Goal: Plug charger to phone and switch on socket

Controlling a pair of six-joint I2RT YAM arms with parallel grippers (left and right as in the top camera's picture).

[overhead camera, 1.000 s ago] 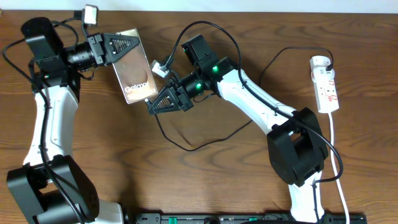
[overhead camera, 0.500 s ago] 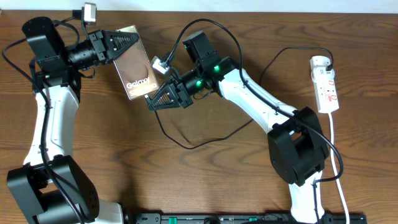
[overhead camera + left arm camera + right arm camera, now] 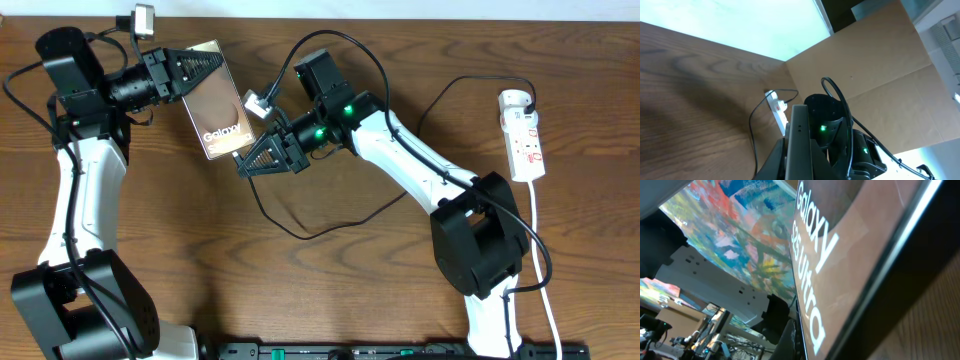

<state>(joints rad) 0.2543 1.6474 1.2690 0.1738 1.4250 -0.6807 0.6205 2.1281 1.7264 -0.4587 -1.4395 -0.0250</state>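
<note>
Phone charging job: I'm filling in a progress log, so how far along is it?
Done: the left gripper grips the phone by one end. In hand: the right gripper, shut on the charger, sits at the phone's lettered end; whether the tip is seated I cannot tell. Left: switching on the socket, which neither gripper is near.

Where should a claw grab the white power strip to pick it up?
Probably mid-body, pinching both long sides from above: the power strip lies flat and narrow, with the charger plugged in at one end and its white cord at the other.
</note>
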